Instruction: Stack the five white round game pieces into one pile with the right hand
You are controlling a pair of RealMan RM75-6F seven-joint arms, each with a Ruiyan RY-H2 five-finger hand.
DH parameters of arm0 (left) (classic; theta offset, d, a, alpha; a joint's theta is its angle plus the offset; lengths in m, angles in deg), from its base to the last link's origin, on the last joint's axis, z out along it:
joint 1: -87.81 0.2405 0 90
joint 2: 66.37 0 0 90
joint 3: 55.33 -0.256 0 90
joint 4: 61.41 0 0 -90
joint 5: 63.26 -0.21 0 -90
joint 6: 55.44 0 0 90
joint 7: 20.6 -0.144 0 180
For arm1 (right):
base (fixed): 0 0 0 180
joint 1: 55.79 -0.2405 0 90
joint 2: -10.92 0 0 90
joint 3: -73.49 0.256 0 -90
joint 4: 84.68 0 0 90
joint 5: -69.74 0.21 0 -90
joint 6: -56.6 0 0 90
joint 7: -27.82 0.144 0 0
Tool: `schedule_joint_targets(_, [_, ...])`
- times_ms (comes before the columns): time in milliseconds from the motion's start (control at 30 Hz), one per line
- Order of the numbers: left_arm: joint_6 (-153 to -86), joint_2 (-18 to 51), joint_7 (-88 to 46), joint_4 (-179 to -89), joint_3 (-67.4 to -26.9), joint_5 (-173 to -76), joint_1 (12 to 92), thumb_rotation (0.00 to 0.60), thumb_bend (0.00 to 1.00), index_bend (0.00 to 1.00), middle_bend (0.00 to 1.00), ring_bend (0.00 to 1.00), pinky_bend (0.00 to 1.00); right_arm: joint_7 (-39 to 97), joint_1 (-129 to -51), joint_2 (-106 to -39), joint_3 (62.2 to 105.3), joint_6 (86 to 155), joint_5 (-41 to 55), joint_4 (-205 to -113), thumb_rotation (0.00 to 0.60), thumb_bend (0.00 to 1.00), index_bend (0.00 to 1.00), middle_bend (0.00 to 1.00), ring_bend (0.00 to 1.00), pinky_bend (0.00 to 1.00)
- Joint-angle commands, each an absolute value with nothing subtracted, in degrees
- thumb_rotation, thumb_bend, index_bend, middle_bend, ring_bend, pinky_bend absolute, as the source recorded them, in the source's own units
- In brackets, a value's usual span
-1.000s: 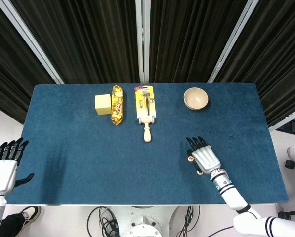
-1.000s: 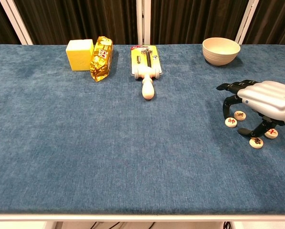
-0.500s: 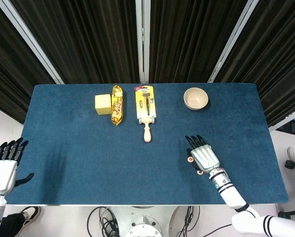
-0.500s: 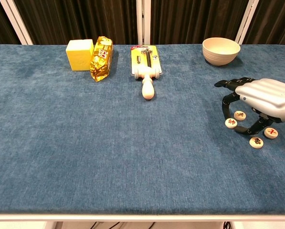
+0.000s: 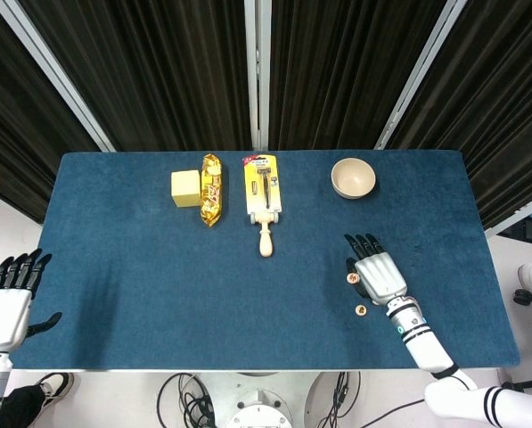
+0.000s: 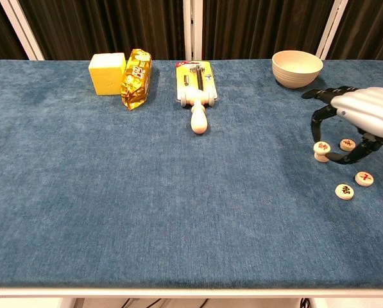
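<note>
The game pieces are small round discs, cream-white w/ red or dark characters on top. In the chest view one piece is seen held by the right hand just above another at the right side of the blue table, w/ single pieces nearby: one just right of these two, one nearer the front edge, one just left of that & closest to the camera. Markings are too small to be read.

The right hand is arched over the two pieces & the one beside them, fingers curled down. Fingertips are placed right at the upper piece, which is pinched. The wrist is cut off by the frame edge in the chest view. From the head view most pieces are hidden under the right hand; only two are made out at its left edge.

The left hand is seen off the table at lower left, fingers spread, nothing held.
</note>
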State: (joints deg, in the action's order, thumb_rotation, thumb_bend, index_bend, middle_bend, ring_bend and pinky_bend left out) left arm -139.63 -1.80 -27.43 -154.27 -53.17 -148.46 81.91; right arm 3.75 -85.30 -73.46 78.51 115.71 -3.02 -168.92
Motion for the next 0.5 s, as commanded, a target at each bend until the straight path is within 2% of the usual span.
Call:
schedule_joint_targets(33, [-139.6,-1.8,-27.5,-154.3,-53.2,-148.4,81.9,0.6,0.13,0.08,0.0,0.0,0.0,3.5,-85.2,-73.1,78.5,115.4,-2.1,-168.7,0.6,0.29,0.55,0.01,0.0,0.0])
schedule_joint_targets(500, [-139.6,-1.7,-27.7,-154.3,-53.1,-148.3,81.9,0.6,0.13,0.08,0.0,0.0,0.0,2.9,-85.7,-74.1,78.4,114.8,-0.6,-167.3,0.6,0.28,0.55,0.0,0.0,0.0])
